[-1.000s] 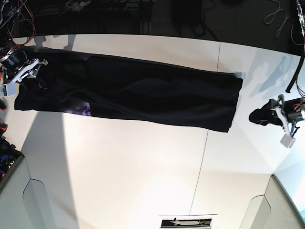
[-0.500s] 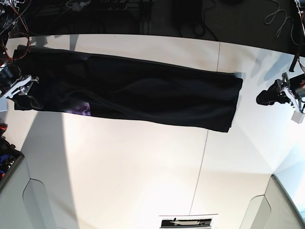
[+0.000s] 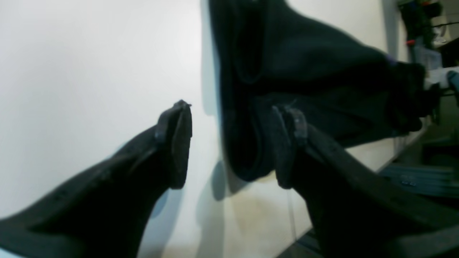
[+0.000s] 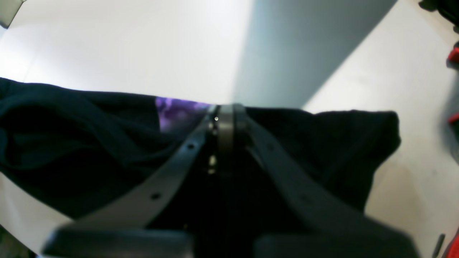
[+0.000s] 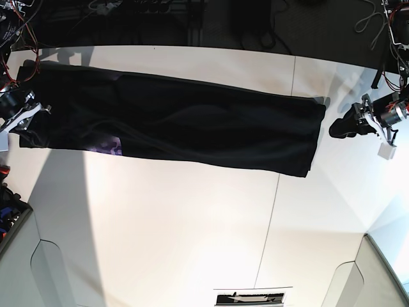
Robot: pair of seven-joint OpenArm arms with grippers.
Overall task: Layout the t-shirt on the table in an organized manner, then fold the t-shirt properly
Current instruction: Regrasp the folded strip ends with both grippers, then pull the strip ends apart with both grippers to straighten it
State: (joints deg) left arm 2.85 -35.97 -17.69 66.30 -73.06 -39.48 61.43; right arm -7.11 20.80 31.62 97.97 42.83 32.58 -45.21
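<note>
Right gripper (image 4: 226,111): jaws pressed together, empty, above the black cloth, at the centre of the right wrist view; in the base view it sits at the far left edge.
Left gripper (image 3: 233,143): released, the two dark fingers (image 3: 179,143) standing well apart, with bare tabletop and the hem corner of the cloth showing between them; nothing is held.
Left gripper's place: right side of the base view, just beside the shirt's right end but apart from it.
T-shirt (image 5: 192,121): a long black band folded lengthwise, lying flat across the upper half of the base view, sloping slightly down to the right.
Purple patch (image 4: 175,111): shows on the shirt's lower edge near its left end, to the right of the right gripper's tips.
Table (image 5: 192,224): white, with a thin dark seam (image 5: 271,211) running down right of centre; the lower half is bare.
</note>
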